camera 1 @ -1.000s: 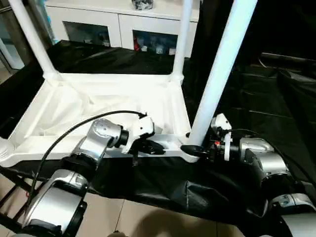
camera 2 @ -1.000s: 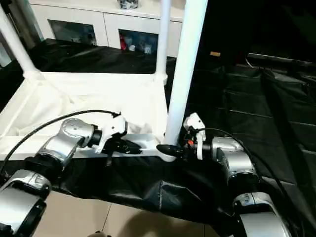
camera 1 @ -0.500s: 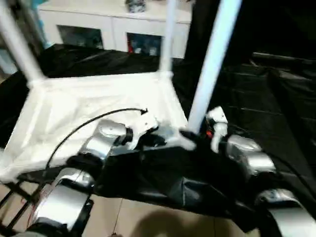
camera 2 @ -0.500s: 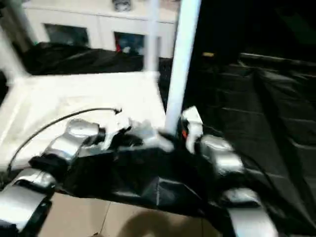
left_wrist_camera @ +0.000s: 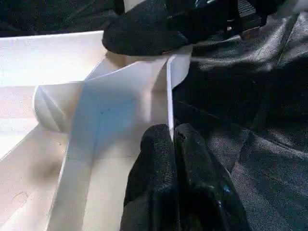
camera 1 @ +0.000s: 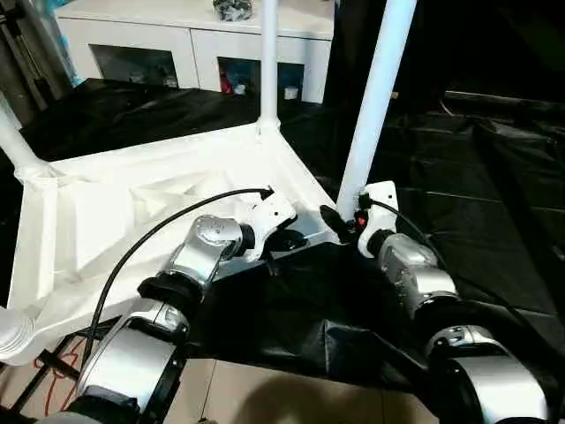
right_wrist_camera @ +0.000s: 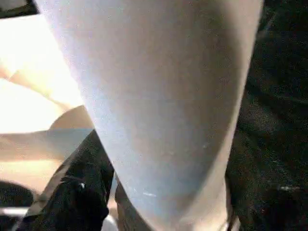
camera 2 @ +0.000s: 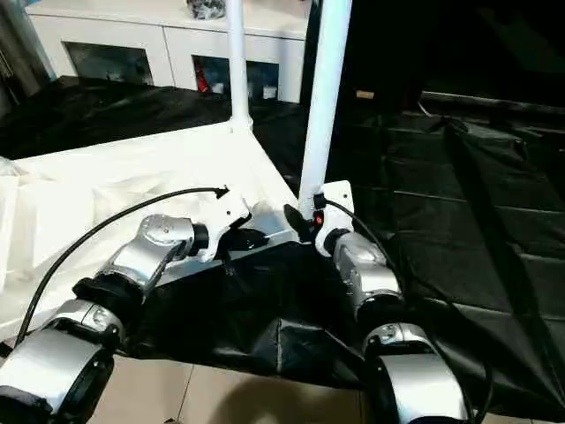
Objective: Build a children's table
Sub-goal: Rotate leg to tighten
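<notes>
Table swung round on the desk
Left hand (left_wrist_camera: 172,144) stays pinched on the table (camera 1: 106,212) rim; right hand (camera 1: 340,223) wraps the near leg (camera 1: 375,97), turning the table.

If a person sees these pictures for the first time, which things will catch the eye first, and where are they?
The upside-down children's table lies on the black cover, its white legs pointing up. At its near corner the right gripper sits around the base of the nearest leg, and beside it the left gripper pinches the table's thin rim. Behind stands a white cabinet with glass fronts.
</notes>
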You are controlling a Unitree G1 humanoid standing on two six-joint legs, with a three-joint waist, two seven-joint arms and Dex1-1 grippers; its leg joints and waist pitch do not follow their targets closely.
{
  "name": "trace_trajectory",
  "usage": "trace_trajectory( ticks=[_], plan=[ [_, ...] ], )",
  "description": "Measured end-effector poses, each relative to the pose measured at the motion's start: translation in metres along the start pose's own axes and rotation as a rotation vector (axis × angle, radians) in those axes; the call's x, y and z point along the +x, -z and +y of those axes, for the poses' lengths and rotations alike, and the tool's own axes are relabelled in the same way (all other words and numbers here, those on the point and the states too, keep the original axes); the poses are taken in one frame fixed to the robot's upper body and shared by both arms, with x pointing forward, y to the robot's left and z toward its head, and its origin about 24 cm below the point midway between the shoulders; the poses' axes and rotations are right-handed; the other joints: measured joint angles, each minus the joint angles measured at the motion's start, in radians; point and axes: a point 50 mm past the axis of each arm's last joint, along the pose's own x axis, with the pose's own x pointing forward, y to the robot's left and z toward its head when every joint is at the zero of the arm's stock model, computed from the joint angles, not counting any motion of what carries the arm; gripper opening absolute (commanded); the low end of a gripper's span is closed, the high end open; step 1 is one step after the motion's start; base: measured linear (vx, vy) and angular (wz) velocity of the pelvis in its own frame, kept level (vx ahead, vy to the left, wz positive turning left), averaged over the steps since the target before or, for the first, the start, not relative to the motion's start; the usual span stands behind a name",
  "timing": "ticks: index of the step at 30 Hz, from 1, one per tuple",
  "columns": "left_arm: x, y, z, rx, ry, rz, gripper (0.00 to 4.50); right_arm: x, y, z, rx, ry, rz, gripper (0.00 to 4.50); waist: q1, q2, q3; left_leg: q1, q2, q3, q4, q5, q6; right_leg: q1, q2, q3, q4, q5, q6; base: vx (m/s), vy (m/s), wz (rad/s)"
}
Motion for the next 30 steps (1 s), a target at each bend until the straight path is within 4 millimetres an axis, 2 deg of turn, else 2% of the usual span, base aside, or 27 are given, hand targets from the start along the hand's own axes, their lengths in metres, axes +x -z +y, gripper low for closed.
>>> trace_trajectory(
  ticks=[2, 5, 8, 14, 18, 20, 23, 24, 29, 30],
  plan=[
    [0.001, -0.001, -0.001, 0.009, 0.005, -0.002, 0.0, -0.003, 0.0, -0.002, -0.038, -0.034, 0.007, 3.64, 0.002, 0.0, 0.0, -0.001, 0.0, 0.0, 0.0, 0.0, 0.0, -0.001, 0.0, 0.0, 0.0, 0.0, 0.0, 0.0, 0.0, 0.0],
    [0.004, -0.004, -0.003, 0.028, 0.027, -0.012, 0.0, -0.021, 0.001, -0.016, -0.138, -0.111, 0.035, 3.64, 0.015, 0.002, 0.002, -0.003, 0.0, 0.0, 0.0, 0.0, 0.0, 0.0, 0.0, -0.001, -0.002, 0.0, 0.0, 0.0, 0.0, 0.0],
    [0.007, -0.007, -0.006, 0.042, 0.05, -0.021, 0.0, -0.048, 0.003, -0.036, -0.197, -0.186, 0.064, 3.64, 0.032, 0.004, 0.002, -0.005, 0.0, 0.001, 0.0, -0.001, 0.002, 0.0, 0.0, 0.0, -0.005, 0.0, 0.0, 0.0, 0.0, 0.0],
    [0.007, -0.008, -0.006, 0.052, 0.05, -0.024, 0.0, -0.075, 0.0, -0.054, -0.211, -0.27, 0.092, 3.64, 0.037, 0.009, 0.005, -0.006, 0.001, 0.002, 0.001, -0.001, 0.003, -0.001, 0.0, -0.001, -0.005, 0.001, 0.001, 0.0, 0.0, 0.0],
    [0.006, -0.008, -0.006, 0.061, 0.059, -0.027, 0.0, -0.098, -0.009, -0.065, -0.198, -0.31, 0.081, 3.64, 0.04, 0.011, 0.006, -0.012, 0.001, 0.002, 0.002, 0.002, 0.008, -0.002, 0.0, -0.002, -0.005, 0.0, 0.001, 0.0, 0.0, 0.0],
    [0.005, -0.008, -0.006, 0.068, 0.069, -0.034, 0.0, -0.103, -0.013, -0.059, -0.169, -0.37, 0.068, 3.64, 0.04, 0.012, 0.006, -0.013, 0.001, 0.001, 0.002, 0.002, 0.009, -0.003, 0.0, -0.003, -0.005, 0.0, 0.001, 0.0, 0.0, 0.0],
    [0.002, -0.007, -0.005, 0.055, 0.07, -0.044, 0.0, -0.097, -0.009, -0.038, -0.137, -0.478, 0.062, 3.64, 0.036, 0.013, 0.005, -0.014, 0.002, 0.001, 0.002, 0.002, 0.009, -0.003, 0.0, -0.003, -0.005, 0.001, 0.001, 0.0, 0.0, 0.0],
    [0.002, -0.008, -0.006, 0.042, 0.085, -0.048, 0.44, -0.092, -0.006, -0.032, -0.119, -0.499, 0.06, 3.63, 0.038, 0.014, 0.005, -0.013, 0.002, 0.001, 0.002, 0.002, 0.009, -0.004, 0.0, -0.003, -0.005, 0.001, 0.001, 0.0, 0.0, 0.0],
    [-0.006, -0.016, -0.008, -0.004, 0.115, -0.127, 0.6, -0.073, 0.003, -0.006, -0.082, -0.564, 0.057, 3.63, 0.042, 0.014, 0.007, -0.015, 0.002, 0.0, 0.003, 0.002, 0.008, -0.006, 0.0, -0.004, -0.005, 0.001, 0.001, 0.0, 0.0, 0.0],
    [-0.017, -0.016, -0.004, -0.002, 0.117, -0.122, 0.81, -0.063, 0.0, 0.002, -0.072, -0.56, 0.032, 3.63, 0.037, 0.014, 0.007, -0.015, 0.002, 0.0, 0.003, 0.002, 0.008, -0.007, -0.001, -0.003, -0.005, 0.001, 0.001, 0.0, 0.0, 0.0]
  ],
)
